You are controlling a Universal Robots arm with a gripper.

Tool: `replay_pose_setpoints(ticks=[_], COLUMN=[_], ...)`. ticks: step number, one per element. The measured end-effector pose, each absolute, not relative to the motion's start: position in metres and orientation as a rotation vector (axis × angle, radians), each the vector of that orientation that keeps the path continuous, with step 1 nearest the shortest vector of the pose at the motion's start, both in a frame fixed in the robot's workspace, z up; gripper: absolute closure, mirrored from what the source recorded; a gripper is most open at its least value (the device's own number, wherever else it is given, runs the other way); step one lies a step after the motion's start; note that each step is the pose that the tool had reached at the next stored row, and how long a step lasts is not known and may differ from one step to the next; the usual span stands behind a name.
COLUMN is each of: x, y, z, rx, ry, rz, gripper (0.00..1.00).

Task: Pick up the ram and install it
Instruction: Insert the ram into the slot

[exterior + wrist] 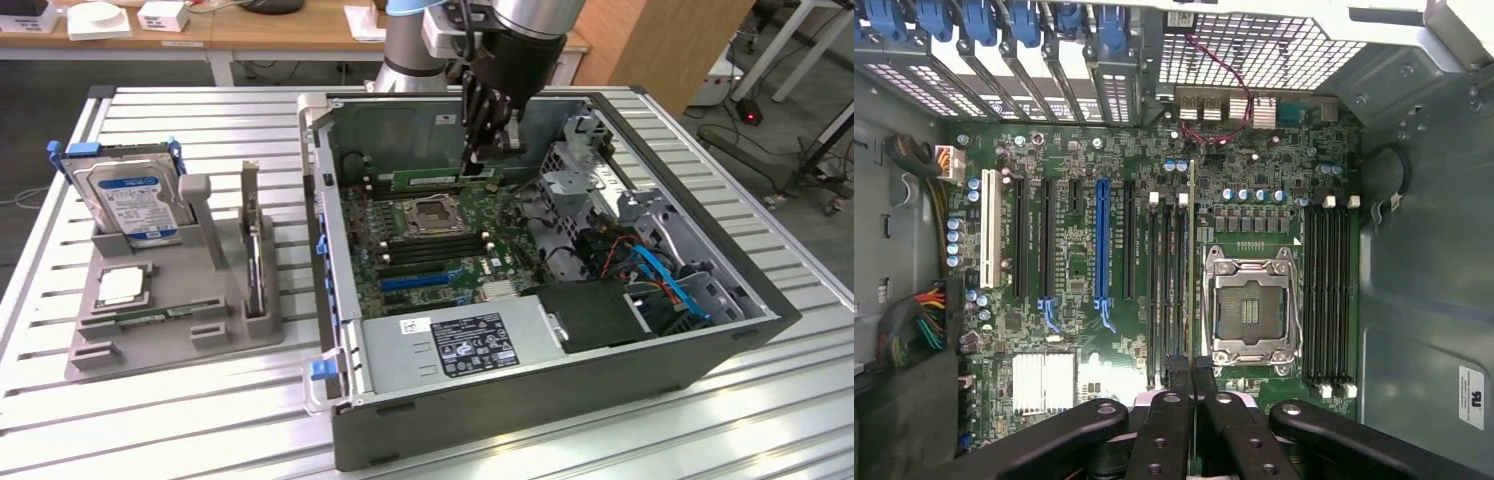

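- The fingers (475, 160) (1179, 372) reach down into the open computer case (315, 180), near its back wall, and hang from the arm (527, 40) above.
- They are pressed in on the ram (430, 178) (1191, 260), pinching it by one end of its top edge.
- The ram stands on its long edge over the motherboard (400, 250). The exterior view shows its green face and white label strip.
- In the wrist view the ram appears edge-on as a thin line. It runs along the bank of memory slots (1166, 290), on the side next to the processor socket (434, 212) (1251, 305).
- Whether the ram sits fully down in a slot cannot be told.
- A second bank of memory slots (1329, 295) lies on the other side of the socket, and a blue expansion slot (1101, 245) lies further across the board.
- The case lies on its side in the middle of the desk (174, 400), with the power supply (454, 345) at its near end.
- A grey holder (174, 335) sits near the desk's edge on the exterior view's left. It carries a hard drive (131, 200) propped upright and a small square processor chip (119, 286) lying flat.
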State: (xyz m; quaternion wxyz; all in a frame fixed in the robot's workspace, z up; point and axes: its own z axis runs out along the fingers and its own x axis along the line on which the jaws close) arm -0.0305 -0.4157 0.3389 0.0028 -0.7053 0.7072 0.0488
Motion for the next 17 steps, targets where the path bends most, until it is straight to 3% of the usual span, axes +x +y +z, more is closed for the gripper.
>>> replay_pose_setpoints(ticks=[17], x=[-0.0305], y=[-0.4157], z=[0.3304], rx=[-2.212], ry=[2.217], rz=[0.152], gripper=[0.89])
